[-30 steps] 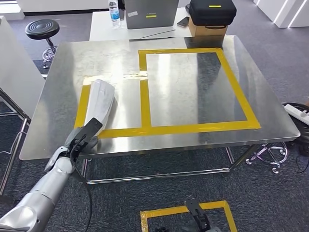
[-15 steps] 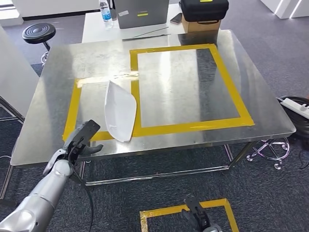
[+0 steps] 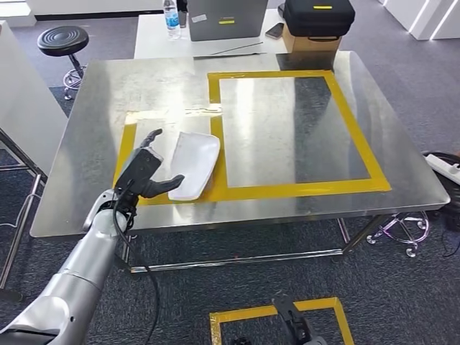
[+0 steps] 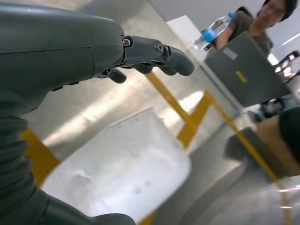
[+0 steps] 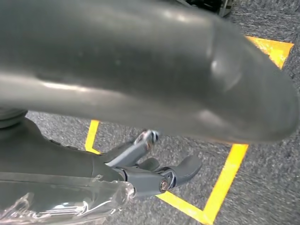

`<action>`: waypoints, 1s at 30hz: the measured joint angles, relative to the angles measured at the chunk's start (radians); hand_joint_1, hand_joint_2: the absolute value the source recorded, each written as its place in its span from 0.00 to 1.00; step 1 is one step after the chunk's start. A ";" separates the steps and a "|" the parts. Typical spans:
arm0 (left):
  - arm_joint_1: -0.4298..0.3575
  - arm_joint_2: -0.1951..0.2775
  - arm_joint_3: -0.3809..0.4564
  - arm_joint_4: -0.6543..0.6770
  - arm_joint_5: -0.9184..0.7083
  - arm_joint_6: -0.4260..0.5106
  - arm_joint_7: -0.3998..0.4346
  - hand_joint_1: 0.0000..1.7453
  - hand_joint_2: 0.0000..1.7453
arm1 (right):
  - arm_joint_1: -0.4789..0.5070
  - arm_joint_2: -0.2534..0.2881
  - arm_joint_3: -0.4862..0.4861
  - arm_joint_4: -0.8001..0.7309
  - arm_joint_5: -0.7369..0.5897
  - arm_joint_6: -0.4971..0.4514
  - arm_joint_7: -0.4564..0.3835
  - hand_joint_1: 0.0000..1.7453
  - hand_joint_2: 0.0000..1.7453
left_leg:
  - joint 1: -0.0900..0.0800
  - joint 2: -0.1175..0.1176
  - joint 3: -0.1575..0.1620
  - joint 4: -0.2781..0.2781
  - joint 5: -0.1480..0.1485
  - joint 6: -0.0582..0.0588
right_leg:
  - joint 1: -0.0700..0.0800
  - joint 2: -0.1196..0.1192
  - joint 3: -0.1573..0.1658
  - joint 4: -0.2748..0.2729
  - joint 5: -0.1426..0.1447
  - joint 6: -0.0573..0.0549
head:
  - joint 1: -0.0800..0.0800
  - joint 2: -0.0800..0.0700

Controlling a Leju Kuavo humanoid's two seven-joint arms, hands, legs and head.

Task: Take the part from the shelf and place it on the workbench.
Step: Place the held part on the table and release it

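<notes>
The white moulded part [image 3: 194, 164] lies flat on the steel workbench [image 3: 304, 208], across the yellow tape line between the two marked boxes. My left hand [image 3: 145, 171] hovers just left of it over the table's front edge, fingers spread and holding nothing; the thumb tip reaches the part's near edge. The left wrist view has the part [image 4: 123, 168] lying between the hand's dark fingers [image 4: 159, 51] and its thumb. My right hand [image 3: 295, 323] hangs low above the floor, and its fingers [image 5: 155, 173] are loosely extended with nothing in them.
Behind the workbench a second table carries a laptop [image 3: 226, 18], a water bottle [image 3: 171, 18] and a black case [image 3: 317, 16]. A person [image 4: 258, 18] sits beyond it. A stool [image 3: 63, 43] stands back left, and a power strip [image 3: 442, 169] lies on the floor at right.
The part left my left hand and came to rest across the tape line, turning flatter. My left hand has risen from the table's edge to beside the part. The camera also shifted.
</notes>
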 joint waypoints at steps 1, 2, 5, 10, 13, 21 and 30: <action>0.006 -0.013 0.000 -0.040 0.018 0.003 -0.003 0.00 1.00 | 0.003 0.000 0.000 0.000 -0.006 -0.002 0.000 0.00 0.00 | 0.001 -0.001 0.002 0.002 -0.002 -0.002 | -0.001 -0.001 0.022 -0.049 0.033 0.001 | 0.001 0.000; 0.013 -0.027 0.000 -0.087 0.038 0.006 -0.004 0.00 1.00 | 0.005 0.000 0.000 0.000 -0.011 -0.005 -0.001 0.00 0.00 | 0.001 -0.001 0.003 0.005 -0.005 -0.006 | -0.003 -0.003 0.055 -0.119 0.070 0.003 | 0.002 0.000; 0.042 -0.060 0.000 -0.256 0.097 0.008 0.013 0.00 1.00 | 0.010 0.002 0.000 0.000 -0.021 -0.010 -0.005 0.00 0.00 | -0.005 -0.003 -0.002 0.020 -0.014 -0.019 | -0.005 -0.003 0.125 -0.258 0.111 -0.003 | 0.003 0.000; 0.124 -0.088 -0.007 -0.540 0.206 0.007 0.015 0.00 1.00 | 0.027 0.002 -0.003 0.001 -0.035 -0.019 -0.016 0.00 0.00 | -0.005 0.001 -0.026 0.071 -0.056 -0.035 | -0.007 0.004 0.124 -0.259 0.108 -0.034 | -0.005 0.000; 0.173 -0.093 -0.013 -0.677 0.252 -0.004 0.009 0.00 1.00 | 0.033 0.002 -0.004 0.001 -0.039 -0.022 -0.018 0.00 0.00 | -0.003 0.003 -0.116 0.260 -0.145 -0.046 | -0.008 0.003 0.124 -0.260 0.107 -0.042 | -0.011 0.000; 0.263 -0.087 -0.029 -0.921 0.378 -0.082 -0.058 0.00 1.00 | 0.043 0.004 -0.012 0.001 -0.058 -0.033 -0.023 0.00 0.00 | -0.019 0.006 0.002 0.025 -0.024 0.000 | 0.003 0.004 0.127 -0.261 0.107 -0.035 | -0.014 0.000; 0.580 0.000 -0.039 -1.356 0.550 -0.195 -0.294 0.00 0.25 | 0.075 0.005 -0.057 0.000 -0.083 -0.054 -0.007 0.00 0.00 | -0.007 0.006 0.026 -0.007 -0.018 0.008 | 0.007 -0.001 0.013 0.006 -0.027 -0.007 | 0.000 0.000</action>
